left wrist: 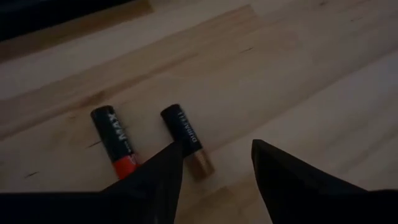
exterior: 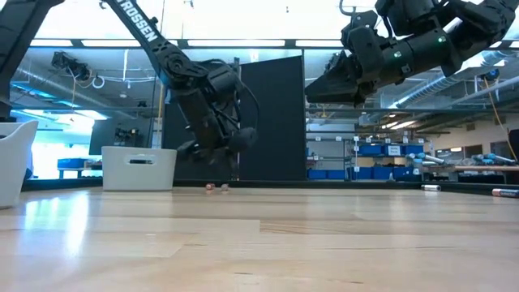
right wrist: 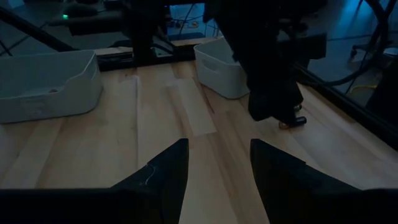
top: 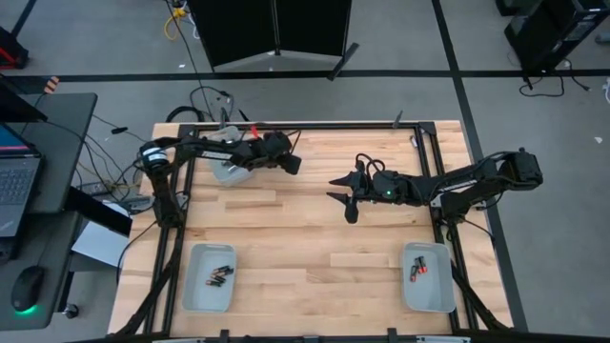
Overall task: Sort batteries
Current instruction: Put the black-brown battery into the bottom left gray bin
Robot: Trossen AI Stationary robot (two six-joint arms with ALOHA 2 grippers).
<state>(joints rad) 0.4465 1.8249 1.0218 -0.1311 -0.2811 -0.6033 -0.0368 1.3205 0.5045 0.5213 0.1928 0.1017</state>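
Two dark batteries lie side by side on the wood in the left wrist view, one with a red end (left wrist: 113, 142), one with a copper end (left wrist: 186, 140). My left gripper (left wrist: 214, 163) is open just above them, and the copper end sits close beside one finger. It hangs low over the table's far part (exterior: 220, 161), next to the far-left tray (top: 227, 171). The low view shows the batteries as small dots (exterior: 216, 186) under it. My right gripper (top: 335, 189) is open, raised above the table's middle (exterior: 336, 85), and holds nothing.
A pale grey tray at the near-left corner (top: 193, 286) holds several batteries (top: 219, 276). Another at the near-right corner (top: 437, 291) holds a few (top: 417, 271). The right wrist view shows two trays (right wrist: 46, 87) (right wrist: 225, 70) and the left arm. Bare wood lies between the arms.
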